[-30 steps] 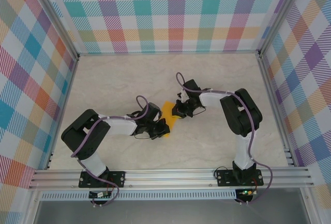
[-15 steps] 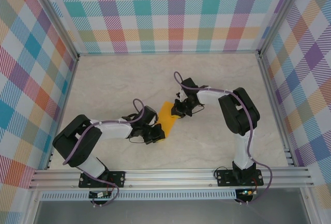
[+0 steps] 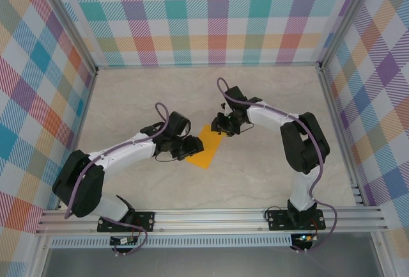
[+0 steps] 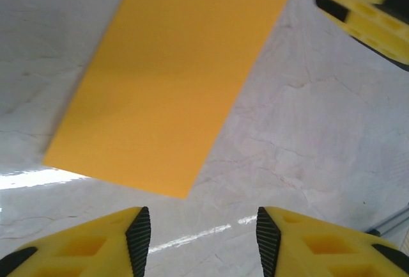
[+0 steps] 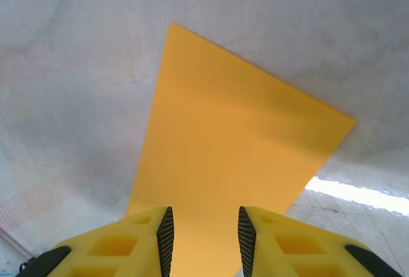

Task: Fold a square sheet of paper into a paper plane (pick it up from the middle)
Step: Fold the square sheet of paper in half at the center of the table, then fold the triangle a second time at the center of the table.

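Marble-look worktop (image 3: 128, 104), plaid walls round it. Paper (image 3: 208, 152) lies flat mid-worktop, btwn the two arms. It reads as a long rectangle, not a square. Prob folded once, but can't confirm a crease from these views. No dart shape yet, so early in the job imo.

L end effector (image 4: 198, 232): jaws apart, nothing btwn them, hanging just off the paper's near corner (left wrist cam). R end effector (image 5: 203, 231): jaws also apart, clamping nothing, over the opposite end w/ the paper flat under the gap (right wrist cam). Can't tell whether its pads touch the paper.

Handling: thin, v. light, floppy. Flat on a smooth glossy top, so it'll prob slide if pushed sideways, and it's hard to get a finger under an edge. Dents are permanent, so no hard pinches off the fold lines. Best grab imo: pinch up a tent at the middle, or pin one end w/ one arm and lift the free long edge w/ the other. Risk: skewed fold if it slips.
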`<state>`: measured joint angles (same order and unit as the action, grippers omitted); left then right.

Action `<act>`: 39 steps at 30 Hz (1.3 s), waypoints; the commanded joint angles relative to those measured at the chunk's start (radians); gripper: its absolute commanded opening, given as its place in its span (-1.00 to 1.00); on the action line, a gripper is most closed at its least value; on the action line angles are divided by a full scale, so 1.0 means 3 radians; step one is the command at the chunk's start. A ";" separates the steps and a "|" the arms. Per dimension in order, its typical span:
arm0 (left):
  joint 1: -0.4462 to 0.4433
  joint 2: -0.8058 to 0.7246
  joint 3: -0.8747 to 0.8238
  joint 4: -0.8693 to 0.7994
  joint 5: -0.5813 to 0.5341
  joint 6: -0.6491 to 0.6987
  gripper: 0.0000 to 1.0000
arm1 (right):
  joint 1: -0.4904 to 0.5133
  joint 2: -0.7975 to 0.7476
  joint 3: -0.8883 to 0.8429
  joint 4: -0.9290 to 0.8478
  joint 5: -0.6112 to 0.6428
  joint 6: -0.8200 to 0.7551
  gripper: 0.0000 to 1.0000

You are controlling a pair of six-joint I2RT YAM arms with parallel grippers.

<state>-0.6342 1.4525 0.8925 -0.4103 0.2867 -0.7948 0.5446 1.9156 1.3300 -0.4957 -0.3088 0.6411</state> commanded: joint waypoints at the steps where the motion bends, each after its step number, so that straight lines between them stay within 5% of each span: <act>1: 0.0146 0.0089 -0.0072 -0.0127 0.0004 -0.0010 0.02 | 0.0020 0.0042 0.0130 -0.0203 0.0134 0.0145 -0.29; 12: 0.0386 0.0311 -0.0196 0.0018 0.0256 -0.0094 0.34 | 0.0047 0.0361 0.0353 -0.0240 0.0094 0.0256 -0.28; 39: 0.0390 0.0547 -0.0005 0.0121 0.0624 0.0065 0.39 | 0.0047 0.0451 0.0266 -0.0293 0.0221 0.0233 -0.32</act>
<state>-0.5274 1.5990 0.8631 -0.3817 0.4465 -0.7971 0.5518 2.0350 1.4048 -0.5636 -0.2493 0.7033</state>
